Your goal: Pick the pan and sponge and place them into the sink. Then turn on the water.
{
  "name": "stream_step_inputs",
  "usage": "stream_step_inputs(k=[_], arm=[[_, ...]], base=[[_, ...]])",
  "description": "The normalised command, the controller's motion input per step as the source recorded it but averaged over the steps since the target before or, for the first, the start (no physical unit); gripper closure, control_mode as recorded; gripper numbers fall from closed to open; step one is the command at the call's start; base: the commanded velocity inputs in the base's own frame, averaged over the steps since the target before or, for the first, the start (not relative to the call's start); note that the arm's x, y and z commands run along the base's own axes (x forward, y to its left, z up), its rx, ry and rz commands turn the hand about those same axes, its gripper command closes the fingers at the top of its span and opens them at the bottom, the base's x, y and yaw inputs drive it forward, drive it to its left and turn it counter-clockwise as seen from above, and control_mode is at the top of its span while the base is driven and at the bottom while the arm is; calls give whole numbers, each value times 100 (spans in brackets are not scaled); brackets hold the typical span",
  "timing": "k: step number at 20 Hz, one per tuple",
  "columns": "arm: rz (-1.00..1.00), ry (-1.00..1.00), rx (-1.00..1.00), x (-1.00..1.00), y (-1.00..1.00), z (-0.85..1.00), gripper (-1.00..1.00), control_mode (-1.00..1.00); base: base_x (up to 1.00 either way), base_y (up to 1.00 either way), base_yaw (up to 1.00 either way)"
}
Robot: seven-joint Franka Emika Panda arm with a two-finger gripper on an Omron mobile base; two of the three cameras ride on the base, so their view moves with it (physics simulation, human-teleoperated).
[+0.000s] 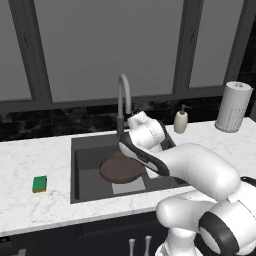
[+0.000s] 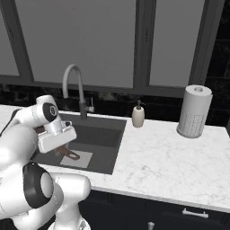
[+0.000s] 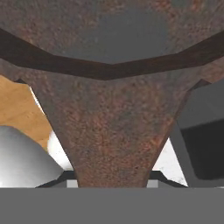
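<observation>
- While you are watching from the left base view, the pan (image 1: 119,168) is sitting low inside the sink (image 1: 82,182), over the light patch on the basin floor, with the arm reaching over its right side.
- In the hand view the pan's (image 3: 113,118) rusty handle is running up from between the fingertips into the bowl, so the gripper (image 3: 112,183) is clamped on the pan handle.
- From the right base view, the gripper (image 2: 63,146) is hanging over the near left part of the sink (image 2: 112,150), and part of the pan (image 2: 72,156) is peeking out below it.
- The sponge (image 1: 40,183) is lying on the counter (image 1: 30,155) left of the sink, well apart from the pan.
- The faucet (image 1: 123,100) is standing at the far rim, with the soap bottle (image 1: 180,121) and paper towel roll (image 1: 233,106) to its right.
</observation>
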Motion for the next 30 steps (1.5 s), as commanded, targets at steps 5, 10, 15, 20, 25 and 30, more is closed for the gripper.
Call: stream_step_inputs(k=[5, 10, 15, 20, 25, 30], arm=[[-5, 0, -14, 30, -1, -30, 100, -100], [-3, 1, -19, 29, 0, -37, 100, -100], [-1, 0, -4, 36, 0, -32, 100, -100], [0, 0, 0, 43, 0, -35, 100, -100], [0, 0, 0, 49, 0, -33, 100, -100], [0, 0, 0, 58, 9, -34, 100, -100]], base=[[0, 0, 0], [0, 0, 0], [0, 0, 0], [0, 0, 0], [0, 0, 0], [0, 0, 0]])
